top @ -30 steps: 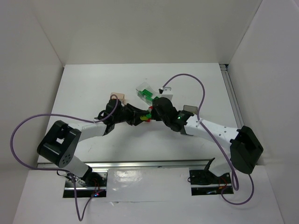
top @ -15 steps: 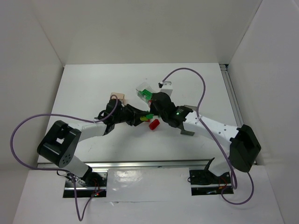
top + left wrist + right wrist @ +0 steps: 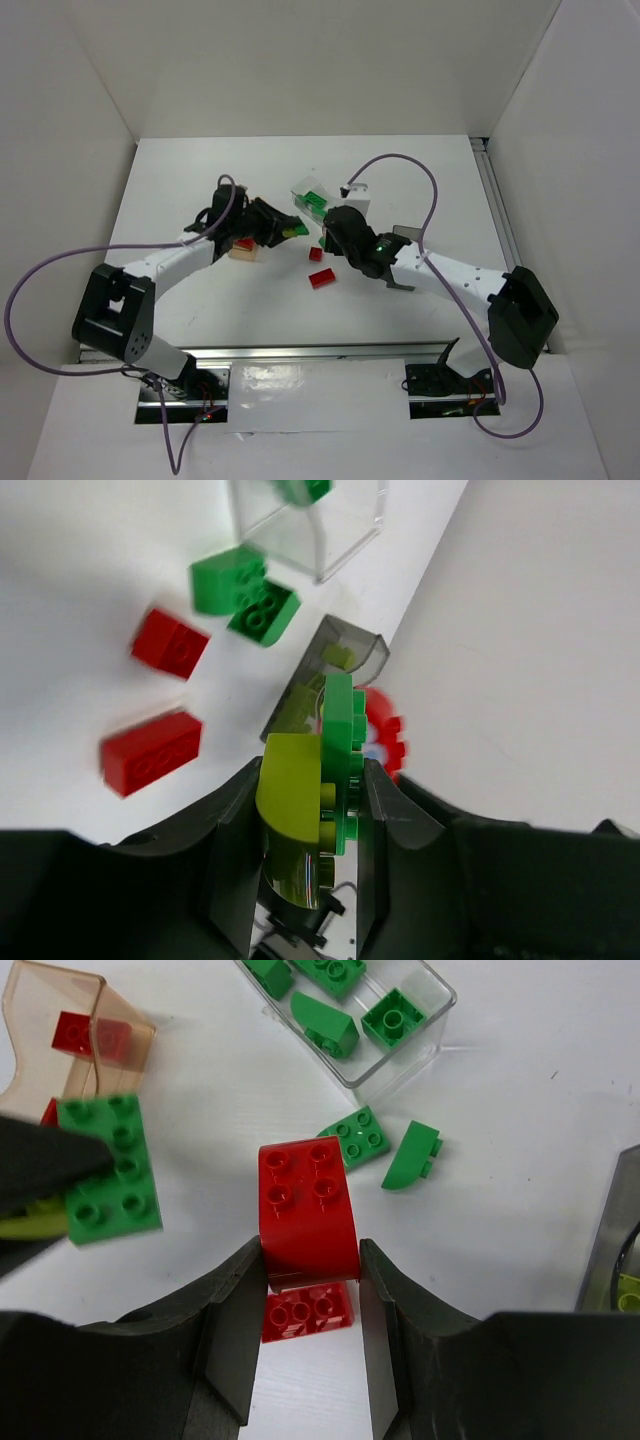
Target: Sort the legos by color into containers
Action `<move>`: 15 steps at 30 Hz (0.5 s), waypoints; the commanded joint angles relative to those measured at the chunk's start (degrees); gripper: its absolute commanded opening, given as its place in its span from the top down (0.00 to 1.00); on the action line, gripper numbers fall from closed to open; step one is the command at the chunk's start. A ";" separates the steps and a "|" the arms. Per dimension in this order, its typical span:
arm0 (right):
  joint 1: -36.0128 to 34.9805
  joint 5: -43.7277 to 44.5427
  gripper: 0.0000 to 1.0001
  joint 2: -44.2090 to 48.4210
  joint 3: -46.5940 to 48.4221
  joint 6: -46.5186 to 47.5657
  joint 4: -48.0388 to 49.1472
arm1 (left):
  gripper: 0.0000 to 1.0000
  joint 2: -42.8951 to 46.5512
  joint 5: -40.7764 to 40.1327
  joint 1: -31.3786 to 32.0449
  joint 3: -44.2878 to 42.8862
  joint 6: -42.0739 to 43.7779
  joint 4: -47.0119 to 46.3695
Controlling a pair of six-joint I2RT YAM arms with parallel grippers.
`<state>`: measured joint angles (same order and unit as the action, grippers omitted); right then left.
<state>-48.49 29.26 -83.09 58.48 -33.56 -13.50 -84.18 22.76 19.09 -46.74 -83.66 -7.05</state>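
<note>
My left gripper (image 3: 287,229) (image 3: 322,798) is shut on a yellow-green curved lego (image 3: 290,780) stuck to a green plate (image 3: 340,742), held above the table. My right gripper (image 3: 322,247) (image 3: 305,1260) is shut on a red curved lego (image 3: 304,1210), with a red brick (image 3: 305,1312) on the table below it. The tan container (image 3: 243,249) (image 3: 70,1045) holds a red lego (image 3: 85,1032). The clear container (image 3: 311,199) (image 3: 355,1010) holds green legos. The dark grey container (image 3: 402,238) (image 3: 325,675) holds yellow-green pieces.
Two red bricks (image 3: 170,643) (image 3: 150,752) lie loose on the white table near the centre. Two green legos (image 3: 358,1140) (image 3: 410,1155) lie just in front of the clear container. White walls enclose the table on three sides.
The two grippers were together over the centre. My left gripper has pulled away up and left with the green and yellow-green piece. Red bricks now show on the table.
</note>
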 commanded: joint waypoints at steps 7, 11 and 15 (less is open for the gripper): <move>0.77 -1.31 0.76 1.00 -1.09 1.13 1.10 | 0.81 -9.95 -12.55 3.94 -18.65 24.77 26.38; 0.77 -1.31 0.76 1.53 -0.38 2.71 1.10 | 0.40 -9.25 -16.69 4.55 -18.12 27.49 28.23; 1.29 -1.31 0.76 0.30 0.85 3.23 1.10 | 0.11 -9.25 -17.23 4.55 -19.35 30.04 30.24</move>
<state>-47.94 27.40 -83.07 57.60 -31.59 -13.65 -93.78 8.47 23.92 -64.38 -57.91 19.92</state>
